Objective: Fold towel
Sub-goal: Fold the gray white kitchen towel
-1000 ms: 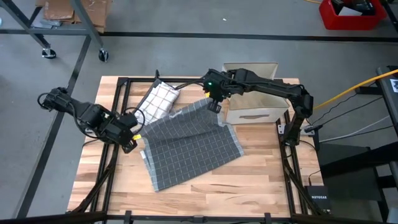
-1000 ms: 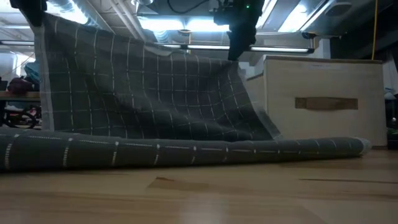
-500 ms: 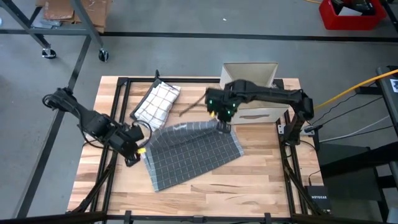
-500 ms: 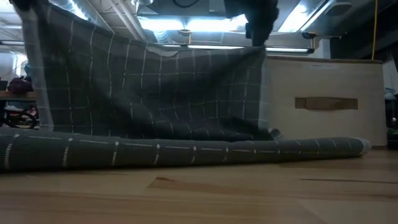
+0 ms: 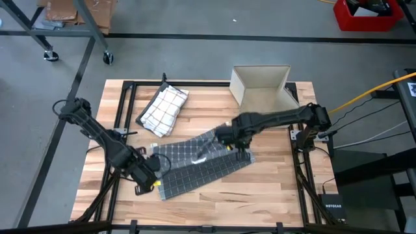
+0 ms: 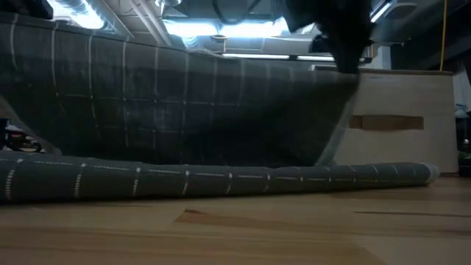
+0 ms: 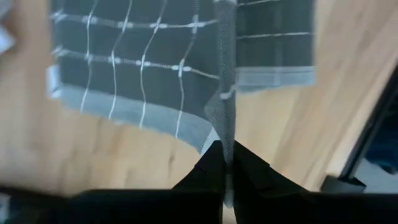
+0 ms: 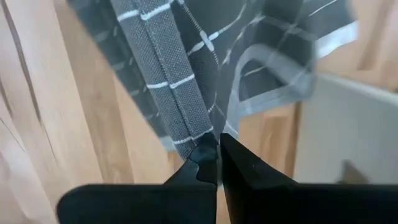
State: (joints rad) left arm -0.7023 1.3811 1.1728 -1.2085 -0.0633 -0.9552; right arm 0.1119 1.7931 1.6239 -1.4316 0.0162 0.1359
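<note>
High view: grey checked towel (image 5: 195, 164) spread mid-worktop (image 5: 273, 195), partly doubled over itself. Left gripper (image 5: 151, 179) at the towel's near left corner, right gripper (image 5: 235, 140) at its right side beside the open beige box (image 5: 260, 88). White checked cloth (image 5: 162, 107) bunched well apart toward the far left. "NETGEAR" just readable on a small dark device (image 5: 332, 209) off the worktop's right corner; no other legible writing.

Low view: towel (image 6: 184, 125) hanging as a slack curtain from two raised corners, lower part lying rolled along the worktop (image 6: 235, 228). Box (image 6: 390, 121) behind at the right.

Left wrist view: fingers (image 7: 211, 171) pinched tight on a thin hem corner of the towel (image 7: 155, 56), cloth draping away over the wood.

Right wrist view: fingers (image 8: 202, 165) closed fully on a bunched edge of the towel (image 8: 180, 81), box wall behind.

Judged from the drape: light, soft, limp fabric, not fragile, likely to sag and crease between grips. Best taken at corners or hems, as now, and kept taut so edges meet squarely.
</note>
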